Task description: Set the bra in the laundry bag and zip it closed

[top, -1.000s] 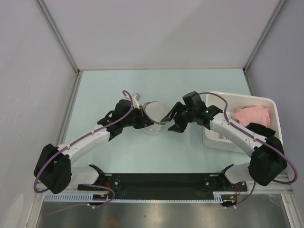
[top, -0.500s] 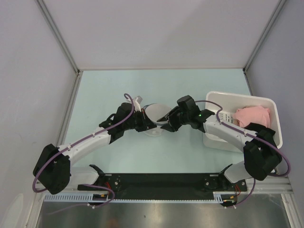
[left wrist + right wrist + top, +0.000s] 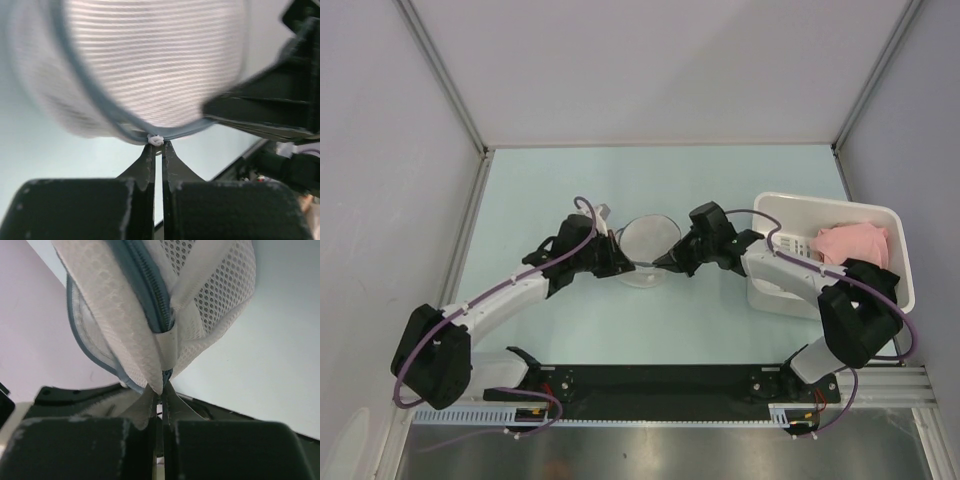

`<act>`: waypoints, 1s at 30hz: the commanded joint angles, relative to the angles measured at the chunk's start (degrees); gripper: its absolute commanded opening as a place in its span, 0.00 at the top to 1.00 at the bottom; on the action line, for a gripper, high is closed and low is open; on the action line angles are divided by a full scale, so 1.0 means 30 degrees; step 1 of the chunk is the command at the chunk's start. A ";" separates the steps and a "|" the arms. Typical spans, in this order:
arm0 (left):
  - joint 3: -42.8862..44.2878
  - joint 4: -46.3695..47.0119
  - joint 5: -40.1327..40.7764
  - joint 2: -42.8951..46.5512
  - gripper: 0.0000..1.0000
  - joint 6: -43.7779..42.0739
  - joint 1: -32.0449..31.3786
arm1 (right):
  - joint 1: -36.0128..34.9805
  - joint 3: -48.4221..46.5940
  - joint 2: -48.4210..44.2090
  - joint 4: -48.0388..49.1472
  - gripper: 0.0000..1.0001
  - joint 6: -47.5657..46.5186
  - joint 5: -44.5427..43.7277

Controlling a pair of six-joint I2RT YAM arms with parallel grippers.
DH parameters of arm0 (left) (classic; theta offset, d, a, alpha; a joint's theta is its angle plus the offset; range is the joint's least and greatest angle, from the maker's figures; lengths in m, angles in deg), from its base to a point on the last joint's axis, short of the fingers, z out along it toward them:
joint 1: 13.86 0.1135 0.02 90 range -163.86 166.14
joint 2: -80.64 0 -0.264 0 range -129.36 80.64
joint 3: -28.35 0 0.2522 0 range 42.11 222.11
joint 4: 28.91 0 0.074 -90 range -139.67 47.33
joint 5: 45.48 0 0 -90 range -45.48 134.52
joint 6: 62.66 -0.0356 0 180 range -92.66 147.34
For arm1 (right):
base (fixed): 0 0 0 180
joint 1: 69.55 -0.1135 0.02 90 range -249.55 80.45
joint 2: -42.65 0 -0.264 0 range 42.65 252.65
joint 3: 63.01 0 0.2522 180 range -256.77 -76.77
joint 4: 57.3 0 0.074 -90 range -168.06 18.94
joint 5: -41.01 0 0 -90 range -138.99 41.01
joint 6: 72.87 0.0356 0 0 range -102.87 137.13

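Note:
The laundry bag (image 3: pixel 648 248), a round white mesh pouch with a grey-blue zipper rim, hangs between my two grippers just above the table. My left gripper (image 3: pixel 623 263) is shut on a small white knot on the bag's rim (image 3: pixel 156 140), with the mesh (image 3: pixel 150 65) filling the left wrist view. My right gripper (image 3: pixel 666 262) is shut on the bag's edge (image 3: pixel 162 382), just below the end of the zipper (image 3: pixel 150 287). The bra shows in no view.
A white rectangular bin (image 3: pixel 830 200) stands at the right of the table with a pink garment (image 3: pixel 855 243) in it. The right arm's forearm reaches over the bin's left side. Grey side panels close in the table left and right.
My right gripper has moved left to the bag and closed on its edge. The left gripper has kept its hold, and the bag now hangs rounder between the two.

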 commanded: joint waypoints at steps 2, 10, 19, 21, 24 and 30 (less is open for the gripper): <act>0.1058 -0.3370 0.1491 -0.0006 1.00 -0.4190 0.2827 | 0.1013 0.0139 0.0114 -0.0719 1.00 -0.3662 -0.0804; 0.1704 -0.3083 -0.0464 -0.0182 1.00 -0.5367 0.4559 | 0.1951 -0.3159 0.2073 -0.0161 1.00 -1.0396 0.0513; -0.0930 0.2568 -0.4191 0.0755 1.00 0.0693 0.2833 | 0.2683 -1.1045 0.6174 -0.6979 0.63 -1.3275 0.0307; -0.1488 0.4003 -0.3726 0.0756 1.00 0.2126 0.2101 | 0.2626 -1.1375 0.5946 -0.8649 0.49 -1.3071 0.0660; -0.1374 0.4537 -0.2934 0.0640 1.00 0.2894 0.1046 | 0.2597 -0.8957 0.4132 -0.8224 0.37 -1.1521 0.1947; -0.0611 0.4596 -0.2112 -0.0181 1.00 0.3189 -0.0069 | 0.1368 -0.4440 0.0147 -0.5732 0.40 -0.7134 0.1512</act>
